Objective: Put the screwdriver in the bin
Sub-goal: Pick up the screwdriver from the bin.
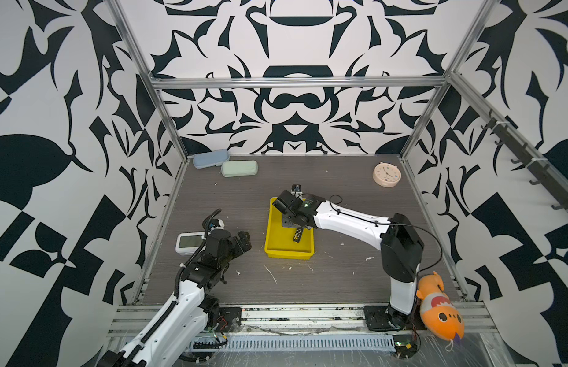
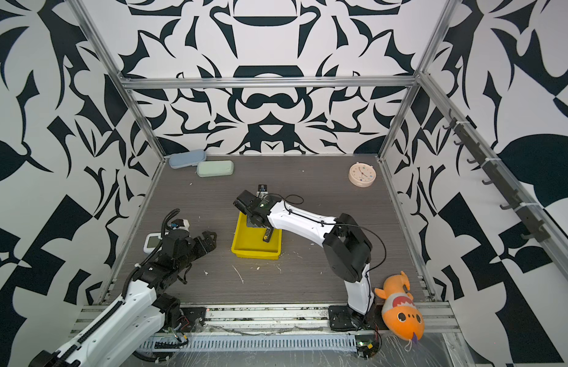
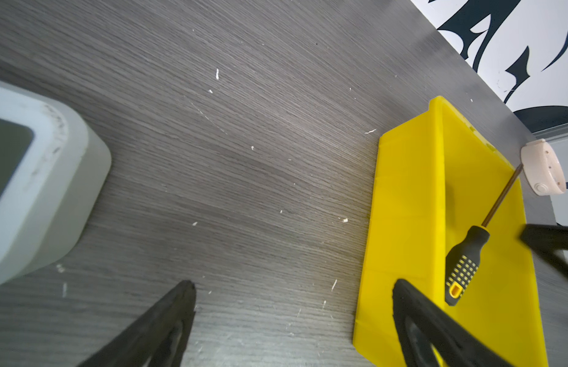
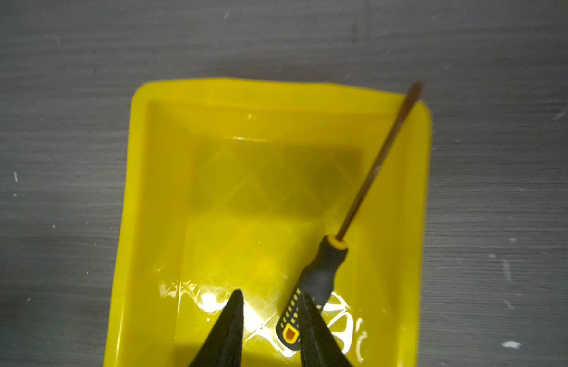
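The screwdriver (image 4: 317,273) lies inside the bin (image 4: 276,89), handle down on the bin's floor, shaft slanting up across one corner so the tip pokes just past the rim. The right gripper (image 4: 271,292) hangs over the bin with its fingers a little apart and clamped on nothing; the butt of the handle sits in that gap, close against one finger. The likely risk is on the way out: if that finger brushes the handle as the arm lifts, it could drag the tool along the rim or tip it over the edge, and the light bin might slide with it. A straight rise looks safest. The left gripper (image 3: 294,286) waits beside the bin, fingers wide apart over bare table (image 3: 244,159), holding nothing and out of the way. A white screen device (image 1: 188,242) sits beyond it, farther from the bin. A round clock (image 1: 386,174), a blue case (image 1: 210,158) and a green case (image 1: 239,168) lie well behind the bin, and an orange plush toy (image 1: 440,305) is well in front of it; none blocks the retreat.
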You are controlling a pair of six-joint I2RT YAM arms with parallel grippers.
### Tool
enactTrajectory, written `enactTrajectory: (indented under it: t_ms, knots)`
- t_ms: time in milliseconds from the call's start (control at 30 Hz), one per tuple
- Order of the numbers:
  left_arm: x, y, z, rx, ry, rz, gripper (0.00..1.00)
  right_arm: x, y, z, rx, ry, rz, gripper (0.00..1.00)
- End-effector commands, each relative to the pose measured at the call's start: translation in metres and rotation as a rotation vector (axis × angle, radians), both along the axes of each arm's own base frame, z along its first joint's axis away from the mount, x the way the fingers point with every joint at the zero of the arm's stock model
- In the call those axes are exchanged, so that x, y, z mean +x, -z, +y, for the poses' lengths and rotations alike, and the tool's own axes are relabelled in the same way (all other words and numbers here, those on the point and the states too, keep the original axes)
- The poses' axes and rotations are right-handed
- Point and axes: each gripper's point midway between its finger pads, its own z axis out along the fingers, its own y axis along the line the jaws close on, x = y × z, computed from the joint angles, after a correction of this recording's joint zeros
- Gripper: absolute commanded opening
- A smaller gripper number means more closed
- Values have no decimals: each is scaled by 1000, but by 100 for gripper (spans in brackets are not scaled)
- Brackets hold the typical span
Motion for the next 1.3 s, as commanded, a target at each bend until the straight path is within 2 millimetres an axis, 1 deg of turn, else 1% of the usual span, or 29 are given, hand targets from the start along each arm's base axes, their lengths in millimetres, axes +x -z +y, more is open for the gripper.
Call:
enactTrajectory:
  t_ms: [0, 133, 233, 300, 400, 600, 667, 800, 867, 1000, 1100, 1167, 1267]
  knots:
    - [2, -6, -1, -8, 3, -17, 99, 5, -5, -25, -112, 77, -35, 34]
    - [1, -7, -1, -13, 3, -24, 99, 7, 10, -20, -130, 86, 0, 35]
    - [1, -7, -1, -13, 2, -26, 99, 7, 17, -23, -161, 116, 16, 36]
    - [1, -7, -1, -12, 2, -26, 99, 5, 24, -26, -174, 143, 31, 39]
    - [1, -7, -1, -12, 0, -28, 99, 3, 37, -28, -184, 165, 52, 41]
    - [1, -7, -1, -14, 3, -26, 99, 5, 61, -25, -194, 180, 72, 41]
    - [1, -7, -1, -14, 3, -28, 99, 4, 65, -24, -189, 189, 80, 38]
    - [0, -8, -1, -16, 4, -32, 99, 1, 60, -26, -168, 214, 75, 22]
    - [0, -9, -1, -17, 3, -36, 99, 1, 54, -28, -160, 219, 68, 18]
    - [0, -9, -1, -17, 1, -40, 99, -2, 40, -32, -148, 220, 56, 6]
    - [0, -9, 0, -17, 0, -40, 99, -4, 26, -30, -122, 205, 47, 2]
    - [0, -9, -1, -18, 0, -40, 99, -5, 16, -26, -107, 185, 43, 0]
    - [0, -9, -1, -18, 1, -39, 99, -10, 9, -17, -90, 144, 62, 0]
